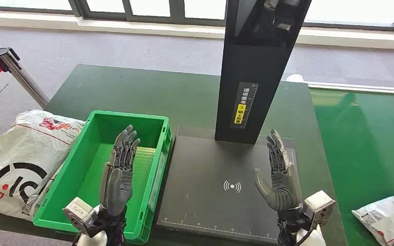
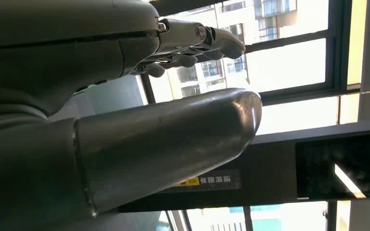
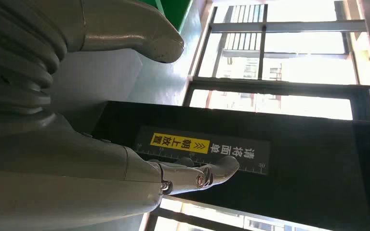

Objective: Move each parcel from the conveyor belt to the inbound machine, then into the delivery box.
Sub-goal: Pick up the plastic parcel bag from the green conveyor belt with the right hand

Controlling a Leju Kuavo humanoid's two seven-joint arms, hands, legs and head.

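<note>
Surface: dark green table top [image 1: 133,87], matte, running to its far edge before grey carpet and a window wall.
Left hand: left hand [image 1: 119,171] raised over the near half of the green crate, fingers straight and slightly apart, holding nothing; the wrist view shows the thumb [image 2: 173,139] and fingers [image 2: 202,41] extended in open air.
Right hand: right hand [image 1: 279,177] raised over the right edge of the scanner plate, fingers straight, thumb out to the side, holding nothing.
Delivery box: green crate [image 1: 77,169], moulded plastic, rectangular, ribbed floor, nothing seen inside; its right wall is just beside the plate.
Inbound machine: scanner plate [image 1: 210,174], flat black, ruler marks on the near edge, a white wireless symbol at centre, nothing resting on it; a black column [image 1: 251,66] with a yellow-and-white label stands at the back.
Parcel: white poly bag [image 1: 390,215] with red print on the glossy green conveyor belt [image 1: 369,133], well right of the plate.
Left margin: white printed sack [image 1: 20,154], crumpled, against the crate's left wall; a barrier post [image 1: 18,72] stands beyond.
</note>
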